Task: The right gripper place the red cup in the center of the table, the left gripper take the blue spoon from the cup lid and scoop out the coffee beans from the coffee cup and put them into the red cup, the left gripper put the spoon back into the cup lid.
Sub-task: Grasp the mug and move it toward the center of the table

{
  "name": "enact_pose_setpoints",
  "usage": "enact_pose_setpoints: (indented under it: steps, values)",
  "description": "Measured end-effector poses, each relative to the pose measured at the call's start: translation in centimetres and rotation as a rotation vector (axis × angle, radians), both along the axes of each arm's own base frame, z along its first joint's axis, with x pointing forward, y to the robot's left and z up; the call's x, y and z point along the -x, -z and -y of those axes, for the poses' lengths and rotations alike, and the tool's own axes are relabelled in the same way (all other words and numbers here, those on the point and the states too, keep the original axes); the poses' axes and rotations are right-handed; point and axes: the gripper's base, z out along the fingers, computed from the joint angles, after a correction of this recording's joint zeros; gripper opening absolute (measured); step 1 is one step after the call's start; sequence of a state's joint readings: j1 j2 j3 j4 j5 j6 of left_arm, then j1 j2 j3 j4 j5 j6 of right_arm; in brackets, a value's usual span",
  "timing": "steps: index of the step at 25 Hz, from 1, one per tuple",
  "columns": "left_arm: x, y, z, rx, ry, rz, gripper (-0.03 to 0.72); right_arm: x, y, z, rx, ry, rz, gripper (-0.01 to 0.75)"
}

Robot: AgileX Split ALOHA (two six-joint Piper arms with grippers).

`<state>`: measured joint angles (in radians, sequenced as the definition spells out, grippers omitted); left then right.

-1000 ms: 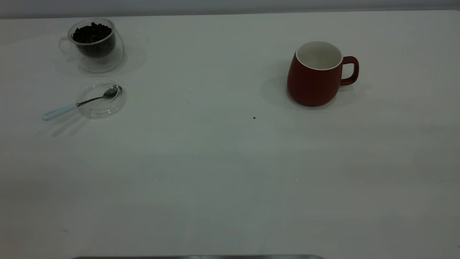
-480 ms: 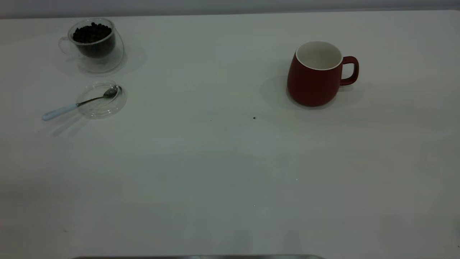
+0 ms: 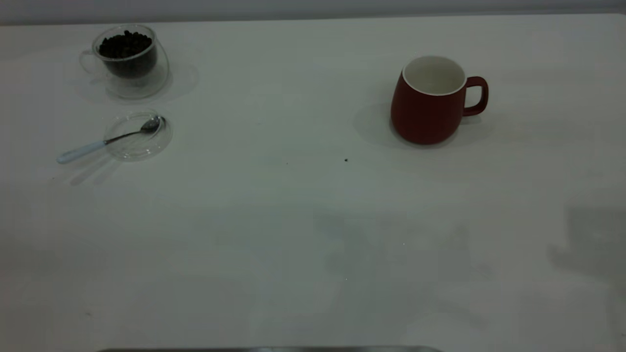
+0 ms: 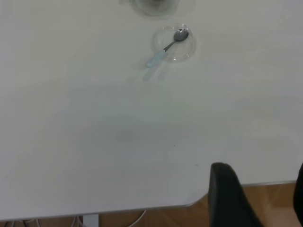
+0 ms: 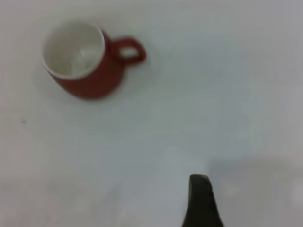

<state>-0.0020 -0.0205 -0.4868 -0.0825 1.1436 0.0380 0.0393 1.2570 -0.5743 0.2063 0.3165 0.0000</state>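
Nothing in this job is done yet, judging by where things sit. The red cup (image 3: 430, 100) stands upright on the right side of the table (image 3: 293, 234), toward the far edge, with its handle pointing right. It is empty and white inside, and it is not in the middle of the table yet. Far away on the left side, the coffee cup (image 3: 128, 61) is full of coffee beans (image 3: 124, 45). Just nearer than it lies the cup lid (image 3: 138, 136), with the shiny end of the blue spoon (image 3: 105, 142) resting in it and the blue handle sticking out to the left onto the table. The right gripper (image 5: 201, 201) is over the table, well apart from the red cup, and only one dark finger shows, but it is spread open. The left gripper (image 4: 258, 198) is back by the near edge of the table, far from the spoon, with its fingers spread and nothing between them. All the steps are left: moving the red cup, scooping beans, and putting the spoon back.
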Motion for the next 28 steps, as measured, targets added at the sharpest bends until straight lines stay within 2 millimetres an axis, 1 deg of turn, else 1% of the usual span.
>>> enact_pose_setpoints:
  steps: [2,5,13,15,20,22,26,28]
  values:
    - [0.0,0.0,0.0,0.000,0.000,0.000,0.400,-2.1,1.4,-0.1,0.009,-0.014,-0.064,0.573]
    - [0.0,0.0,0.0,0.000,0.000,0.000,0.400,-5.0,2.7,-0.3,0.024,-0.040,-0.120,0.573]
    - [0.0,0.0,0.0,0.000,0.000,0.000,0.400,-12.2,5.2,-0.6,0.050,-0.100,-0.176,0.573]
    - [0.0,0.0,0.0,0.000,0.000,0.000,0.400,-14.0,6.2,-0.8,0.047,-0.115,-0.206,0.573]
    - [0.0,0.0,0.0,0.000,0.000,0.000,0.400,-17.7,9.1,-1.3,0.042,-0.195,-0.295,0.573]
    - [0.0,0.0,0.0,0.000,0.000,0.000,0.400,-19.2,9.9,-1.5,0.033,-0.219,-0.310,0.573]
    - [0.0,0.0,0.0,0.000,0.000,0.000,0.400,-21.2,11.9,-2.1,-0.020,-0.236,-0.366,0.573]
    - [0.0,0.0,0.0,0.000,0.000,0.000,0.400,-21.8,12.9,-2.4,-0.049,-0.242,-0.395,0.573]
